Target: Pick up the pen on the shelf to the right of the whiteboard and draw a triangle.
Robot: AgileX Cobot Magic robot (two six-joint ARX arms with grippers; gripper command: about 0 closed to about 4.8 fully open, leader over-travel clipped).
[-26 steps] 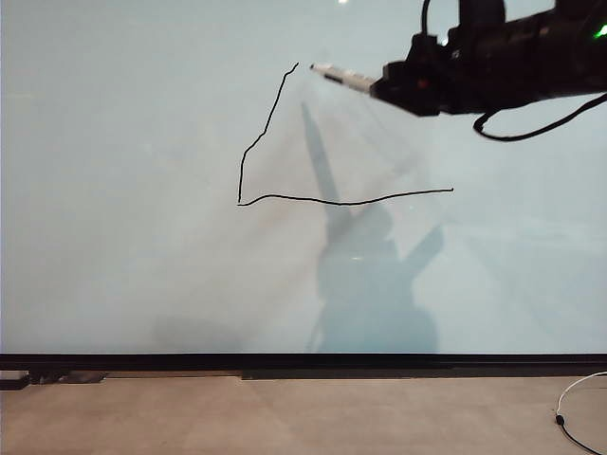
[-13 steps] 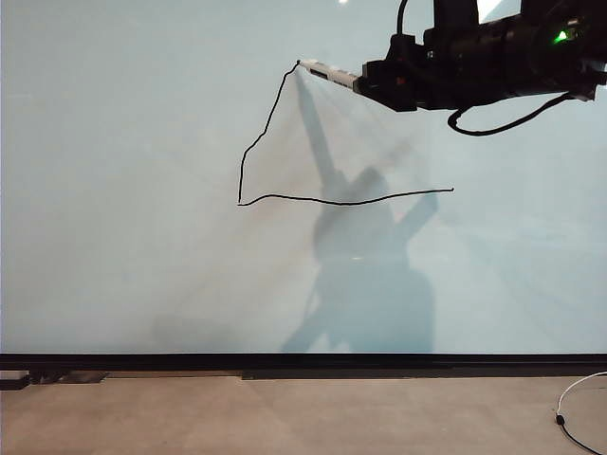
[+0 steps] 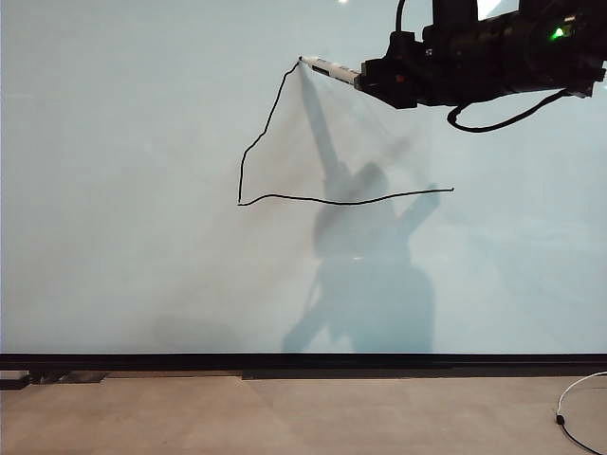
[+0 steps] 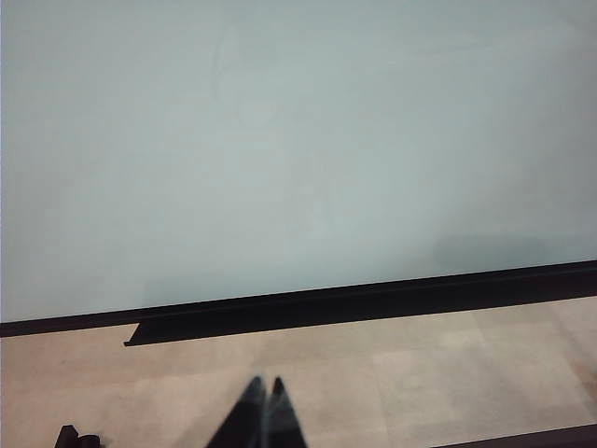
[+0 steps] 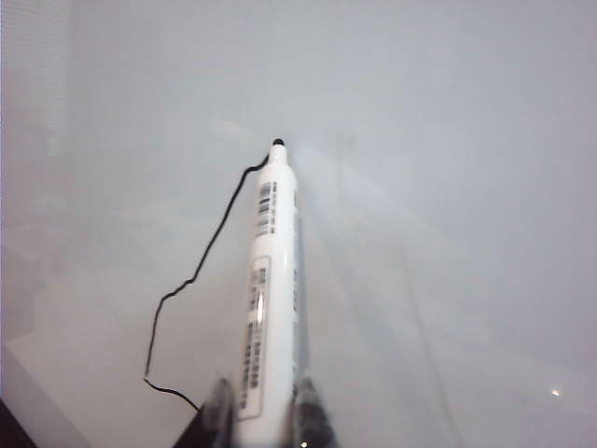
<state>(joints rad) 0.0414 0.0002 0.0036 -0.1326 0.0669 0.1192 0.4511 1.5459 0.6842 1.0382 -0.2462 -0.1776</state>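
The whiteboard (image 3: 133,237) fills nearly the whole exterior view, a glossy pale grey-white surface with a black strip along its lower edge and a band of tan floor (image 3: 285,417) beneath. On it, near the centre, stands the unfinished triangle (image 3: 285,171): a wobbly black left side rising to a peak in the upper middle and a roughly flat base running right, with no right side drawn. A soft grey shadow (image 3: 365,275) of the arm falls on the board below the base line. The right gripper (image 3: 372,78) reaches in from the upper right, its fingers pinching the pen (image 3: 330,68), whose dark tip meets the board at the triangle's peak. The left gripper (image 4: 265,397) shows low in the left wrist view, above the floor, fingers pressed together. A thin white cable (image 3: 579,408) lies at the lower right.
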